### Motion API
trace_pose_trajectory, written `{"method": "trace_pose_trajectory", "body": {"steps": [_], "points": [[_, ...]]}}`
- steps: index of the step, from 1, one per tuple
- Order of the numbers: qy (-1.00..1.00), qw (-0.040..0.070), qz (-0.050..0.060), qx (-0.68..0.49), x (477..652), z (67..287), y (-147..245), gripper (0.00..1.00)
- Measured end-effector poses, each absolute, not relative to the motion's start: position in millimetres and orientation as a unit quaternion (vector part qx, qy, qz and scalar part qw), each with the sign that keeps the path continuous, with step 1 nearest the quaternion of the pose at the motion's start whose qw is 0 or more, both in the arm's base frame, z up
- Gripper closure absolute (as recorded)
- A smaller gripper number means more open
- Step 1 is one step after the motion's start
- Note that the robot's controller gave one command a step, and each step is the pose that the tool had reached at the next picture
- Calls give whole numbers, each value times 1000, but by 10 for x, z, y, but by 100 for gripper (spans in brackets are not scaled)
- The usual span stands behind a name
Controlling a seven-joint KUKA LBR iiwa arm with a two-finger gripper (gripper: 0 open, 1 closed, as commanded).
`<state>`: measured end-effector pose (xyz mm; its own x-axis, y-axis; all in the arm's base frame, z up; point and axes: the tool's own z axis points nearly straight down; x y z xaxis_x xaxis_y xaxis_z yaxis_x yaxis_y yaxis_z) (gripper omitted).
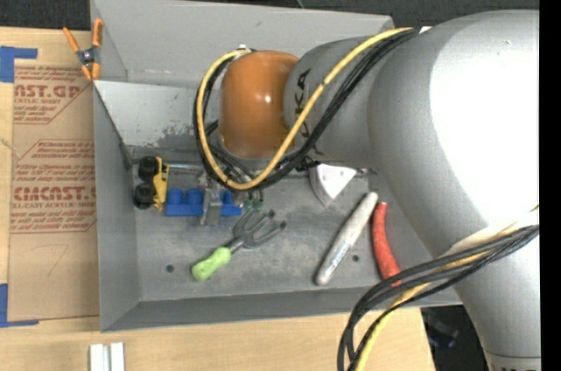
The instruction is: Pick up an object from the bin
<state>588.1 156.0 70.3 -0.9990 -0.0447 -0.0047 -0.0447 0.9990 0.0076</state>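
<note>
My gripper (212, 201) is low in the left part of the bin, under the arm's orange cover, right at a blue plastic block (181, 203). The block shows on both sides of the gripper, its other end at the right. A yellow and black toy (152, 181) lies just to the left of the block, near the bin's left wall. A tool with a green handle and a grey metal head (233, 245) lies just in front of the gripper.
A silver pen-like rod (346, 239) and a red strip (383, 248) lie at the front right. A white piece (332, 181) sits partly under the arm. The arm and its cables cover the bin's right and rear.
</note>
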Motion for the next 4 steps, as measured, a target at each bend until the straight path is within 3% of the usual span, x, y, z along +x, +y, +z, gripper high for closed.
{"method": "trace_pose_trajectory", "body": {"steps": [2,4], "points": [[1000,1,4,-23,5867,1131,1560,100],[1000,0,4,-23,5861,1336,1561,100]]}}
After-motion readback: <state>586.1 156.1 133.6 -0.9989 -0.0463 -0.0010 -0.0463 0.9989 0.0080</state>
